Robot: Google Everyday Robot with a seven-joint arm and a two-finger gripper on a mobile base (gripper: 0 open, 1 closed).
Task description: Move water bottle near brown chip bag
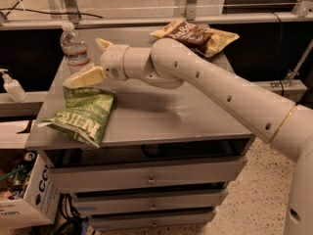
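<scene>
The water bottle (74, 48) stands upright at the far left corner of the grey table (161, 116); it is clear and ribbed with a white cap. The brown chip bag (191, 33) lies at the far right of the table. My gripper (92, 60) is open just right of the bottle. One finger (85, 77) reaches in front of the bottle's base and the other finger (102, 44) points up just to the right of it. Nothing is held. My white arm (215, 87) stretches across the table from the right.
A green chip bag (80, 112) lies at the front left of the table, overhanging the edge. A small white pump bottle (11, 85) stands on a lower ledge to the left. A cardboard box (24, 199) sits on the floor at the lower left. Drawers (151, 177) run below the tabletop.
</scene>
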